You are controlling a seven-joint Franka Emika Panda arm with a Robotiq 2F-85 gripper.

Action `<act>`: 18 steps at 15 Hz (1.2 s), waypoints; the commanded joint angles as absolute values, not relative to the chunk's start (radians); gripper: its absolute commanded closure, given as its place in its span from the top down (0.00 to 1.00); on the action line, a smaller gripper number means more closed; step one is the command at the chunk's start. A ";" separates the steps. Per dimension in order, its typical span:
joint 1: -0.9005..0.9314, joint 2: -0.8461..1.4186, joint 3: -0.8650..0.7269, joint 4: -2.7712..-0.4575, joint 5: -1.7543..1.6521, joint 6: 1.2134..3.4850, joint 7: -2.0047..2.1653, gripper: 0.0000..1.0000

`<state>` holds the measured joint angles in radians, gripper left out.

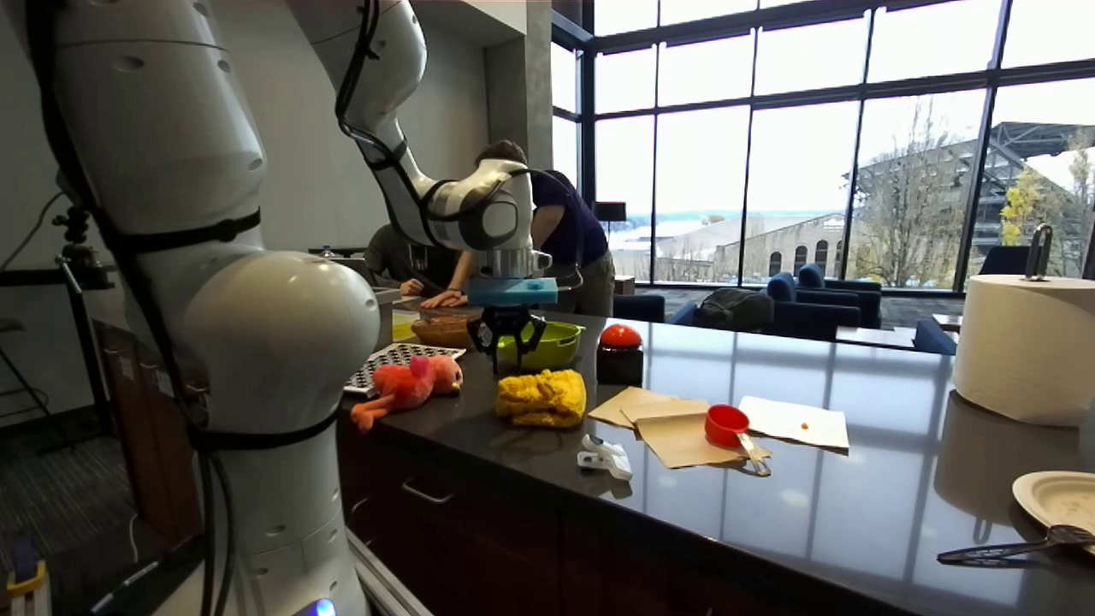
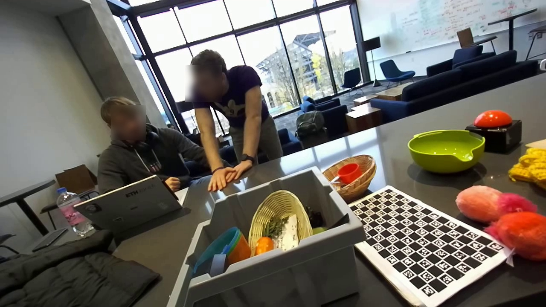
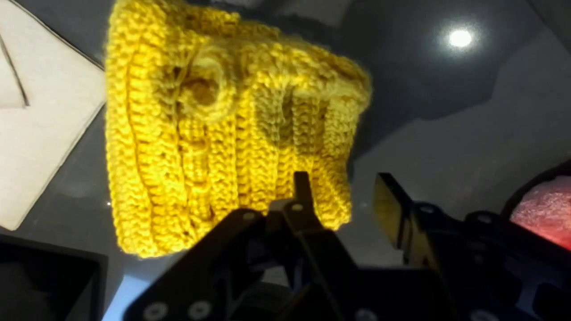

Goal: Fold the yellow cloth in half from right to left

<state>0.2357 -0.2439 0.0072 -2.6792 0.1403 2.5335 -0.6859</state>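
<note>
The yellow cloth (image 1: 542,399) is a thick ribbed knit lying in a compact, layered heap on the dark counter. It also shows at the right edge of an exterior view (image 2: 531,167), partly cut off. In the wrist view the cloth (image 3: 232,147) fills the upper left, with a raised loop on top. My gripper (image 1: 509,364) hangs pointing down, just above and behind the cloth. In the wrist view the gripper (image 3: 342,178) is open and empty. Its left finger overlaps the cloth's lower right corner; its right finger is beyond the cloth's edge, over the counter.
A pink plush toy (image 1: 411,385), green bowl (image 1: 560,342) and red button on a black box (image 1: 620,355) surround the cloth. A white clip (image 1: 605,457), brown paper (image 1: 676,432) and red measuring cup (image 1: 727,425) lie nearer. A grey bin (image 2: 294,264) and checkered board (image 2: 426,243) are farther along.
</note>
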 commanded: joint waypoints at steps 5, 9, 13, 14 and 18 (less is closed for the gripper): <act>0.243 -0.293 -0.013 -2.674 0.181 2.514 -0.738 0.98; 0.251 -0.309 -0.062 -2.644 0.279 2.483 -0.835 1.00; 0.232 -0.306 -0.150 -2.581 0.459 2.387 -0.994 1.00; 0.223 -0.300 -0.171 -2.564 0.502 2.365 -1.029 1.00; 0.163 -0.292 -0.219 -2.520 0.618 2.274 -1.089 1.00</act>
<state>0.2001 -0.2924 -0.1947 -2.5513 0.5478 2.3454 -1.0404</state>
